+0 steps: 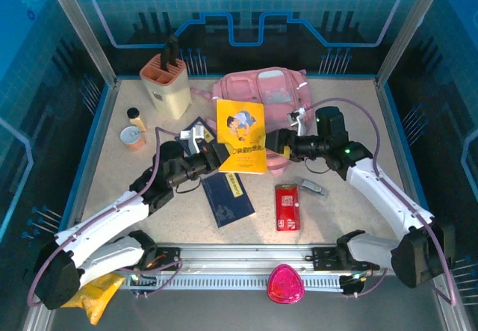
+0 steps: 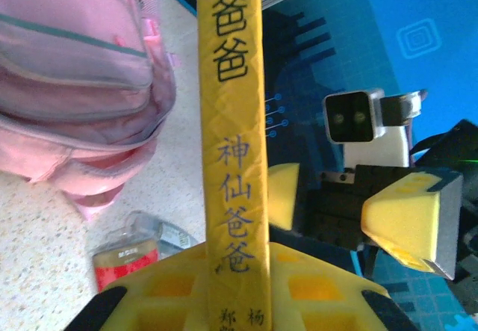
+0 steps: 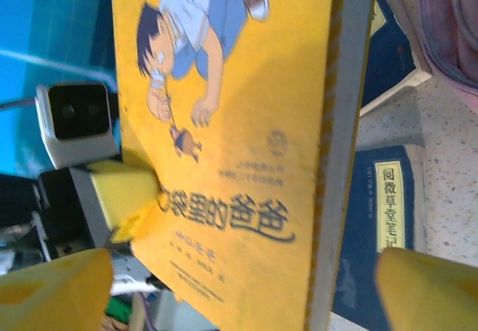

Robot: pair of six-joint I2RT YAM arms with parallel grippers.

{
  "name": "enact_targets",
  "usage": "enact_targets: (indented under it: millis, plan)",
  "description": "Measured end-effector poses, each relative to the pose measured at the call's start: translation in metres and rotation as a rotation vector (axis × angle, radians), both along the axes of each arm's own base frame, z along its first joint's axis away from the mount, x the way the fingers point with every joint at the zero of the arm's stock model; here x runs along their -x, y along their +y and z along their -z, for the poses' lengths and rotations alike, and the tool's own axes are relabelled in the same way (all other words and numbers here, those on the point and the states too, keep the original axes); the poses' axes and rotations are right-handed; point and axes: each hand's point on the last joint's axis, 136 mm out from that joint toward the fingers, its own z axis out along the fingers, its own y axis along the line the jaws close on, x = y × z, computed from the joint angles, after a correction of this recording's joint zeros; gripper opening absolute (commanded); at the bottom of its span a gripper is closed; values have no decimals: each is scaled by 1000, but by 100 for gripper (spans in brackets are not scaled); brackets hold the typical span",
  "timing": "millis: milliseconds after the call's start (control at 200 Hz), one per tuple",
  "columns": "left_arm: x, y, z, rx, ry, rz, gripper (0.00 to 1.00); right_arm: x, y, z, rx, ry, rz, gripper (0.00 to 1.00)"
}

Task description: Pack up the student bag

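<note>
I have the yellow book (image 1: 241, 135) held upright over the middle of the table (image 1: 104, 159). The left end effector (image 1: 215, 156) is closed on its lower left corner; in the left wrist view the spine runs straight up out of the pads. The right end effector (image 1: 278, 143) stands wide open at the book's opposite edge, one finger on either side of the cover and neither touching it, so the book hangs from the left arm alone.

The student bag (image 1: 261, 86) lies on the table directly behind the book, towards the far edge, with its long axis running left to right across the top view. From the left end effector it is ahead and a little to the right. The right end effector is the nearer of the two, just beside the bag's near right corner. I cannot tell whether the main compartment is unzipped — the book hides most of the bag's near side.

My judgement is that the coming move has to carry the book away from the arm bases towards the bag's mouth, and the free right arm looks best placed to take the book over from the left.

A beige holder (image 1: 166, 84) stands just left of the bag, close enough to catch a leftward swing. A dark blue book (image 1: 228, 199) and a red packet (image 1: 287, 206) lie on the table nearer the bases — out of that path
</note>
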Motion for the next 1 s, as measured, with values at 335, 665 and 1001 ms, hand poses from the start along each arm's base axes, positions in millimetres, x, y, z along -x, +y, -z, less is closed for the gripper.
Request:
enact_targets:
  millis: [335,665,1001]
  plan:
    - [-3,-31,-10,31,-48,51,0,12,7,16,-78,133,-40,99]
    - [-12,-26,-7,-20,-52,0,0,18,7,-9,-206,124,-53,57]
    - [-12,-26,3,-59,-41,-8,1,19,5,7,-159,140,-48,16]
